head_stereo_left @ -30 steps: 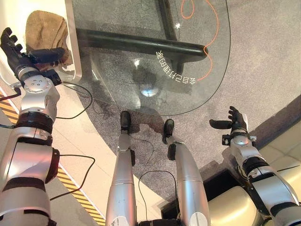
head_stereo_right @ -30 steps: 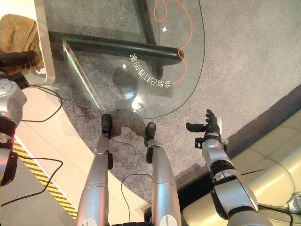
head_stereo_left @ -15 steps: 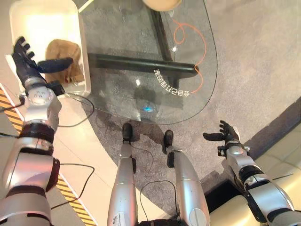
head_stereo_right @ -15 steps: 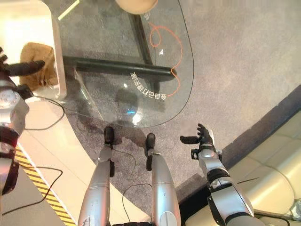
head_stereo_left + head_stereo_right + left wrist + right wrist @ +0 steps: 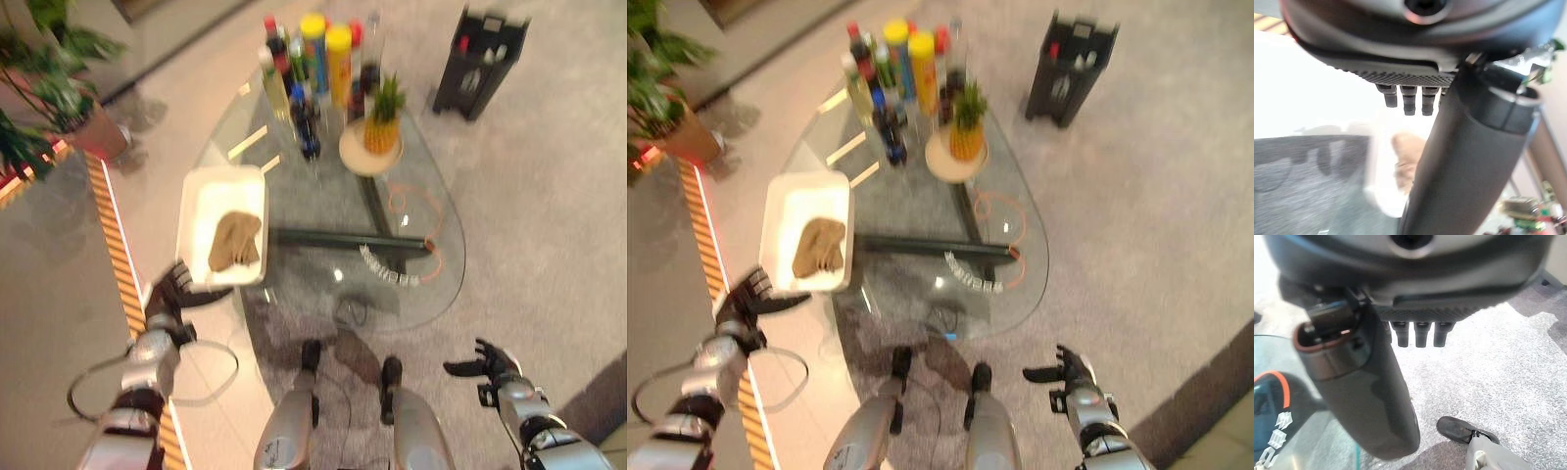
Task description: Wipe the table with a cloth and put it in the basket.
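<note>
1. The cloth (image 5: pixel 235 241), tan and crumpled, lies inside the white basket (image 5: pixel 199 211). The basket rests on the left edge of the glass table (image 5: pixel 411 225).
2. My left hand (image 5: pixel 170 295) hangs just off the basket's near end, over the floor. Its fingers are straight and spread, with the thumb pointing toward the basket. It holds nothing and is clear of the cloth.
3. My right hand (image 5: pixel 487 364) is low on the right, over the grey carpet (image 5: pixel 549 196), well apart from the table. Its fingers are relaxed and empty, thumb extended sideways.
4. At the table's far end stands a cluster of bottles (image 5: pixel 313 69). Beside them, a pineapple (image 5: pixel 382 117) sits on a round board.
5. A potted plant (image 5: pixel 59 98) stands on the floor to the far left. A dark bin (image 5: pixel 480 54) stands on the carpet beyond the table.
</note>
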Motion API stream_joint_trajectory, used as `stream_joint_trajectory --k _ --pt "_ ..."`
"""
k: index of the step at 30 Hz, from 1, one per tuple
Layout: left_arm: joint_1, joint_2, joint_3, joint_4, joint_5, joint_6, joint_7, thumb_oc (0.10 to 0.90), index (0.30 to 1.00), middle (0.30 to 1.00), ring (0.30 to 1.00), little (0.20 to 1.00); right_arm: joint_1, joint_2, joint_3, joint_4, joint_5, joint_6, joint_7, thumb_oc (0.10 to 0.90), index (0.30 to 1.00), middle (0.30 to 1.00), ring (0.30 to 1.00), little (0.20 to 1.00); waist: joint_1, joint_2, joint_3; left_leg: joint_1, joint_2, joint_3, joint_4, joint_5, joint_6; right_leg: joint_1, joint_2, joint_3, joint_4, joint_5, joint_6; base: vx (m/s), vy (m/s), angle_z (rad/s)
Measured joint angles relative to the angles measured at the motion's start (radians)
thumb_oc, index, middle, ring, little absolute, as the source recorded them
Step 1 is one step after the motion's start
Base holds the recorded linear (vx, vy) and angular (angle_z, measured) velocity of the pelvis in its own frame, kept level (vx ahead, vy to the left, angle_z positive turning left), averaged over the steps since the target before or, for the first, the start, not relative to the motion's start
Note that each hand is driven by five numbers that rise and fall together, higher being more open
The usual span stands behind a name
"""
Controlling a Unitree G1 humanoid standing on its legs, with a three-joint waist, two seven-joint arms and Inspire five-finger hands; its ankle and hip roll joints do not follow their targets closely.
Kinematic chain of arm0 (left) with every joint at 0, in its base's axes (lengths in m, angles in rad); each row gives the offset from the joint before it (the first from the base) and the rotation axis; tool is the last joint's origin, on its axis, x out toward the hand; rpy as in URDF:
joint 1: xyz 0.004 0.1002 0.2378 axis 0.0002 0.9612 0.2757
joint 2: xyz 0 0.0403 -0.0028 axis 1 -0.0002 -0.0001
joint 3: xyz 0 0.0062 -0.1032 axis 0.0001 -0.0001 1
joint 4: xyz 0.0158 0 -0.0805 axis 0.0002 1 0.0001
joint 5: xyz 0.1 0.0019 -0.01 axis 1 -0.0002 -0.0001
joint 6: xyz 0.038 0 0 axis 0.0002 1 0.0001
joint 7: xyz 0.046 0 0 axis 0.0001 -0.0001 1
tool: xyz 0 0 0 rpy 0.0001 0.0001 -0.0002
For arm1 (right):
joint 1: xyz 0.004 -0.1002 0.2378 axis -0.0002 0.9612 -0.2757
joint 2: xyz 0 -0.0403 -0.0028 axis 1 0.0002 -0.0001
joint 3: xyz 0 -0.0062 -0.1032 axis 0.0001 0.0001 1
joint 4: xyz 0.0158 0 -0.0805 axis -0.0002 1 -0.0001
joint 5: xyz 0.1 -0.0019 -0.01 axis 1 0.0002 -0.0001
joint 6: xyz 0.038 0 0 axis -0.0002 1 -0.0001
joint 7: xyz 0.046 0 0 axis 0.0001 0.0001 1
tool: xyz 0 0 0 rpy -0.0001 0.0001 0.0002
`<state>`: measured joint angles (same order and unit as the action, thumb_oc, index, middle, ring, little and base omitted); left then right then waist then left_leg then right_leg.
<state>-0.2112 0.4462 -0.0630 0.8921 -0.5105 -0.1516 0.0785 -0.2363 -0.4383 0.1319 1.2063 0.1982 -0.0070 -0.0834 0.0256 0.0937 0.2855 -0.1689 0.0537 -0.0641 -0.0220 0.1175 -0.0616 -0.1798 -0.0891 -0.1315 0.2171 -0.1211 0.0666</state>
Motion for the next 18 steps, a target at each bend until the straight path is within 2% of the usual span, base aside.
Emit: stream_joint_trajectory --k 1,2,4,8,13,18 --pt "0.019 -0.008 0.000 0.003 0.009 0.000 -0.006 0.800 0.900 0.900 0.900 0.900 0.011 0.005 -0.002 0.004 -0.004 0.001 0.000 0.800 0.900 0.900 0.900 0.900 0.000 -0.004 -0.014 0.013 -0.001 0.000 -0.003 -0.004 0.002 0.017 0.000 -0.001 -0.012 0.000 0.001 0.16 0.013 0.01" --pt "0.069 -0.021 -0.002 0.015 0.028 0.002 -0.026 0.800 0.900 0.900 0.900 0.900 0.044 0.021 -0.006 0.018 -0.013 0.007 0.003 0.800 0.900 0.900 0.900 0.900 0.000 -0.018 -0.068 0.034 -0.002 0.001 -0.011 -0.012 0.004 0.048 0.000 -0.002 -0.040 0.001 0.004 0.17 0.014 0.01" --pt "0.105 -0.040 0.001 0.054 0.047 0.005 -0.030 0.800 0.900 0.900 0.900 0.900 0.078 0.045 -0.022 0.040 -0.045 0.021 0.004 0.800 0.900 0.900 0.900 0.900 -0.002 -0.035 -0.116 0.075 -0.003 0.002 -0.027 -0.016 0.005 0.105 0.001 -0.006 -0.086 0.008 0.008 0.16 0.010 0.03" --pt "0.142 -0.059 0.001 0.118 0.075 0.017 -0.060 0.800 0.900 0.900 0.900 0.900 0.127 0.068 -0.035 0.063 -0.091 0.041 0.024 0.800 0.900 0.900 0.900 0.900 -0.003 -0.054 -0.185 0.129 -0.005 0.002 -0.060 -0.021 0.008 0.189 0.004 -0.015 -0.177 0.034 0.015 0.08 0.006 0.02" --pt "0.149 -0.089 0.001 0.206 0.142 0.028 -0.071 0.800 0.900 0.900 0.900 0.900 0.148 0.076 -0.036 0.082 -0.130 0.056 0.042 0.800 0.900 0.900 0.900 0.900 -0.006 -0.061 -0.224 0.157 -0.011 0.003 -0.063 -0.026 0.012 0.268 0.005 -0.021 -0.286 0.089 0.019 0.03 0.009 0.00" --pt "0.170 -0.109 -0.001 0.301 0.216 0.056 -0.085 0.800 0.900 0.900 0.900 0.900 0.169 0.083 -0.036 0.086 -0.145 0.067 0.055 0.800 0.900 0.900 0.900 0.900 -0.016 -0.059 -0.259 0.170 -0.006 0.003 -0.064 -0.030 0.009 0.284 0.011 -0.021 -0.305 0.098 0.017 0.00 0.000 0.00"
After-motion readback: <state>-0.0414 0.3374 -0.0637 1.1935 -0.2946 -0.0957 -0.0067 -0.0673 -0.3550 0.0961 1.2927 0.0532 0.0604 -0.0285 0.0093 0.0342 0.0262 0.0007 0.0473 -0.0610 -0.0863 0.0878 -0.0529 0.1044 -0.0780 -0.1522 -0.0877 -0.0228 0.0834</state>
